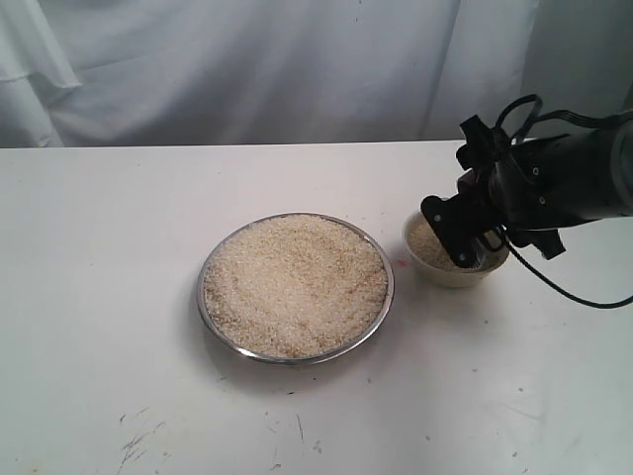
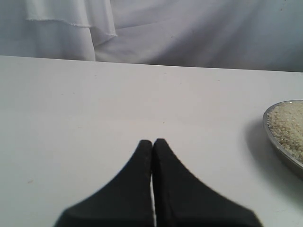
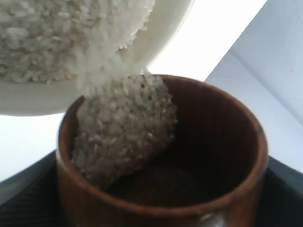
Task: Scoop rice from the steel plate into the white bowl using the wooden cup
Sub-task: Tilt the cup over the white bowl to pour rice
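Observation:
The steel plate (image 1: 368, 334) lies mid-table, heaped with rice (image 1: 295, 285); its edge (image 2: 279, 147) also shows in the left wrist view. To its right stands the white bowl (image 1: 445, 275), holding some rice (image 1: 425, 242). My right gripper (image 1: 465, 233) hangs over the bowl, shut on the wooden cup (image 3: 222, 142). The cup is tipped toward the bowl (image 3: 165, 33), and rice (image 3: 123, 127) slides from its mouth into the bowl. In the exterior view the gripper hides the cup. My left gripper (image 2: 153, 142) is shut and empty, high over bare table left of the plate.
A white table (image 1: 99, 247) carries everything, with a white cloth backdrop (image 1: 247, 69) behind its far edge. Small dark scuff marks (image 1: 138, 435) dot the near left of the table. A black cable (image 1: 584, 292) loops down from the right arm.

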Robot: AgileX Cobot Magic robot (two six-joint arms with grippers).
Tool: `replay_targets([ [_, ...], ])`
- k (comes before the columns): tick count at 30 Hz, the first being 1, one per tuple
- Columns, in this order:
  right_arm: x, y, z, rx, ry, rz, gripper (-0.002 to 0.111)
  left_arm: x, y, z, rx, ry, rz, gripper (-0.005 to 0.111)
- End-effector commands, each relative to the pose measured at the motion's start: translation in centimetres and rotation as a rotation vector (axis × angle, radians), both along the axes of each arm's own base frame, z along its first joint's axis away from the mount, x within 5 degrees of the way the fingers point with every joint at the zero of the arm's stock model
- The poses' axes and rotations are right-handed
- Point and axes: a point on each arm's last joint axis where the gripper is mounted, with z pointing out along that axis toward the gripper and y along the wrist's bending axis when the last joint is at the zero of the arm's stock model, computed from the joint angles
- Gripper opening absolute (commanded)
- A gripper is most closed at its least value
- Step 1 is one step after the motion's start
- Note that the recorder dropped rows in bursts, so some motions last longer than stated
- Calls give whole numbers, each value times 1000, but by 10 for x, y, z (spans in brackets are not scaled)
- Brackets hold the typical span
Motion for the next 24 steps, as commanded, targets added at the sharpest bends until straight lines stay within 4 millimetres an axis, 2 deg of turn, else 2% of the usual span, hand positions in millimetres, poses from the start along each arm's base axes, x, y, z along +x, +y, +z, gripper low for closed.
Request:
replay_targets([
  [1, -2, 3, 3, -27, -17, 22, 0, 0, 0, 0, 1, -14, -2, 0],
  [10, -3, 8, -7, -122, -30, 26, 0, 0, 0, 0, 1, -14, -2, 0],
  [24, -8, 20, -3, -168, -77, 47, 0, 0, 0, 0, 1, -14, -2, 0],
])
